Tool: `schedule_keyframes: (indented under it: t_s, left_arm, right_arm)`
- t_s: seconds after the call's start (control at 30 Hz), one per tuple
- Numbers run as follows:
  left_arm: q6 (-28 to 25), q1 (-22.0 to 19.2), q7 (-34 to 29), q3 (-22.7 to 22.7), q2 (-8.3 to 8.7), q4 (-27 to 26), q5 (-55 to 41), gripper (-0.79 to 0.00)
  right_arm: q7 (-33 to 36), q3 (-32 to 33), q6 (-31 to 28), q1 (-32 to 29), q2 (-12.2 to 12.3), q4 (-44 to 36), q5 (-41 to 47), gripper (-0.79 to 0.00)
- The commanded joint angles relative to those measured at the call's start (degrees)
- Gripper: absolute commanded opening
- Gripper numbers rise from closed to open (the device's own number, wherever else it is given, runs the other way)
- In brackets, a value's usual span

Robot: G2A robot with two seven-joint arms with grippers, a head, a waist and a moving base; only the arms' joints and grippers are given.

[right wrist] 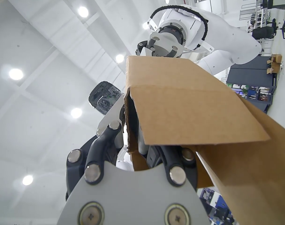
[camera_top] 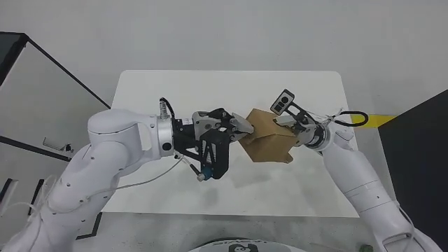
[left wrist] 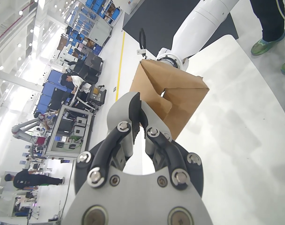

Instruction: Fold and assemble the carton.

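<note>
A brown carton point(camera_top: 269, 138) is held well above the white table point(camera_top: 210, 91) between both arms, partly folded. In the left wrist view one end of the carton point(left wrist: 180, 94) shows folded flaps. My left gripper point(left wrist: 142, 108) is shut on the edge of one flap at that end; from above, the left gripper point(camera_top: 243, 130) meets the carton's left side. My right gripper point(right wrist: 130, 122) is shut on a side wall of the carton point(right wrist: 191, 99) at its open end, one finger inside. In the top view the right gripper point(camera_top: 292, 130) sits at the carton's right side.
A black-framed panel point(camera_top: 21, 63) stands off the table's left edge, and a dark panel point(camera_top: 420, 154) stands to its right. The tabletop point(left wrist: 238, 129) around the carton is bare white surface.
</note>
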Motion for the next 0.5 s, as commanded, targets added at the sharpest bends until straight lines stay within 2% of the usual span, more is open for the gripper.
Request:
schedule_keyframes:
  t_s: [0.0,0.13,0.27,0.47]
  left_arm:
    - [-0.01,0.0,-0.02,0.02,0.0,-0.01,0.01,-0.785]
    - [-0.01,0.0,-0.02,0.02,0.0,-0.01,0.01,-0.785]
    - [-0.01,0.0,-0.02,0.02,0.0,-0.01,0.01,-0.785]
    - [-0.01,0.0,-0.02,0.02,0.0,-0.01,0.01,-0.785]
  right_arm:
    - [-0.02,0.0,0.0,0.0,0.0,0.0,-0.01,-0.785]
    - [-2.65,0.65,-3.6,-0.63,-0.01,-1.75,-1.66,-0.785]
    - [-1.5,1.81,-9.01,-0.76,-0.07,-2.39,-2.37,-0.785]
    - [0.91,2.56,-12.78,-0.45,-0.33,-2.23,-1.3,-0.785]
